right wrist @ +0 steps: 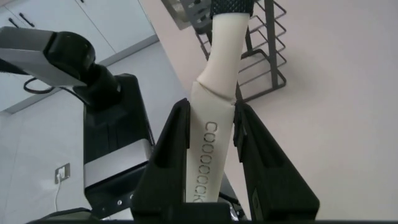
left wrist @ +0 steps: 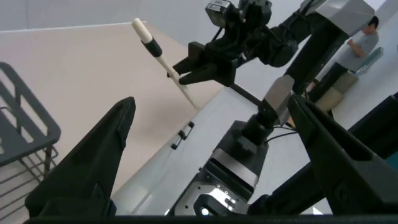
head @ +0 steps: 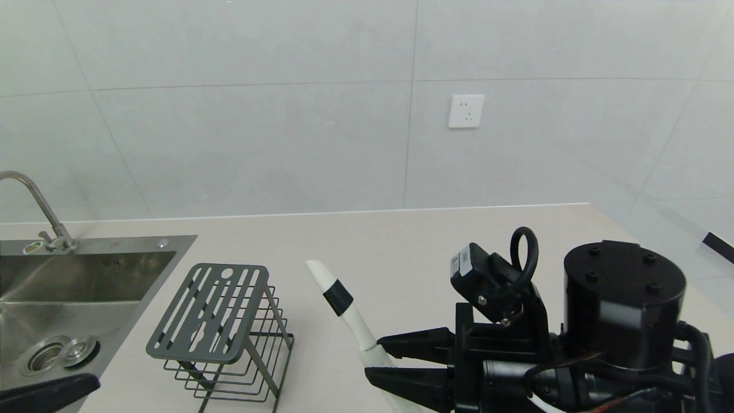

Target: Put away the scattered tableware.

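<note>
Over the pale matte counter (head: 401, 246), just right of the dark wire rack (head: 218, 310), the right gripper (head: 381, 358) is clamping a smooth cream utensil (head: 338, 298) with a black textured band, its end tilting up toward the grey tiled wall (head: 258, 115). The left gripper (left wrist: 210, 102) is hanging wide open and empty by the steel sink (head: 86, 275).

**SURFACE MATERIALS AND FINISHES**

The rack (head: 212, 310) is dark grey metal, a wire frame under a slotted plate, with a matt coating. Left of the rack, the sink (head: 114, 244) and tap (head: 34, 201) are brushed steel with a dull sheen. Under the rack, the countertop (head: 401, 246) is smooth, matt and pale beige. Right of the rack, the utensil (head: 344, 304) looks like smooth cream plastic with a black, finely textured band. The right gripper (head: 374, 358) has matt black plastic fingers. Behind the rack, the wall (head: 258, 143) is smooth pale tile and the socket (head: 465, 110) is white plastic.
</note>
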Controlling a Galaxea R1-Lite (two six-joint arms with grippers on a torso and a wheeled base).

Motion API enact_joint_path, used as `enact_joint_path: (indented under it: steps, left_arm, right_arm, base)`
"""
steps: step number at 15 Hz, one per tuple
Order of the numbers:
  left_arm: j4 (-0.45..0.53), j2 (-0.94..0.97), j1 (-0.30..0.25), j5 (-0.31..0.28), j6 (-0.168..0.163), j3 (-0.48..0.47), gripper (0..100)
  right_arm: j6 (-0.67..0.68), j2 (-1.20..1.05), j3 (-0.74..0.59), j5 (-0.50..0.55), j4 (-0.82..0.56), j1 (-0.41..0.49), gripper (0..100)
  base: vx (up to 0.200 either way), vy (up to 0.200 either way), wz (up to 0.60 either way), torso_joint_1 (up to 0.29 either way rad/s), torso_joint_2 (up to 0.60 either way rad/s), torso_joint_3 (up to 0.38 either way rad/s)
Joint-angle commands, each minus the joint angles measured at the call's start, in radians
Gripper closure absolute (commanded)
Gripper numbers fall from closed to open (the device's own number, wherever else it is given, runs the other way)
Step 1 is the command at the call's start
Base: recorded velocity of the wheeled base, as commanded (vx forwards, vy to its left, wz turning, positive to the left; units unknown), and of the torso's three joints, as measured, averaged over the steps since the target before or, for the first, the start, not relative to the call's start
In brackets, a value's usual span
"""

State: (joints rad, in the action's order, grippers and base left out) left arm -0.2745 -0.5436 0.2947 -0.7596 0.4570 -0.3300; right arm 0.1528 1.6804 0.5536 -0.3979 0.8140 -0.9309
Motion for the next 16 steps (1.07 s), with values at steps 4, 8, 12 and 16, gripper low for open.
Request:
enact_joint_path:
  steps: [4, 8, 12, 16]
  left_arm:
    - [-0.54, -0.688, 0.058, 0.013, -0.009, -0.006, 0]
    - [-0.85, -0.996, 0.293, 0.178, -0.011, -0.004, 0]
    - [-1.019, -1.066, 0.37, 0.201, -0.015, -0.011, 0]
    - [-1.125, -1.121, 0.376, 0.229, -0.041, -0.018, 0]
  right_arm:
    - [0.048, 0.002, -0.001, -0.015, 0.071, 0.023, 100]
    - [0.048, 0.056, -0.081, -0.007, 0.3, 0.037, 100]
    - [0.047, 0.056, -0.113, -0.002, 0.358, 0.035, 100]
    - [0.039, 0.056, -0.104, -0.002, 0.359, 0.033, 100]
  base:
    - [0.0, 0.0, 0.0, 0.0, 0.0, 0.0]
    - [0.0, 0.0, 0.0, 0.0, 0.0, 0.0]
    - [0.0, 0.0, 0.0, 0.0, 0.0, 0.0]
    - [0.0, 0.0, 0.0, 0.0, 0.0, 0.0]
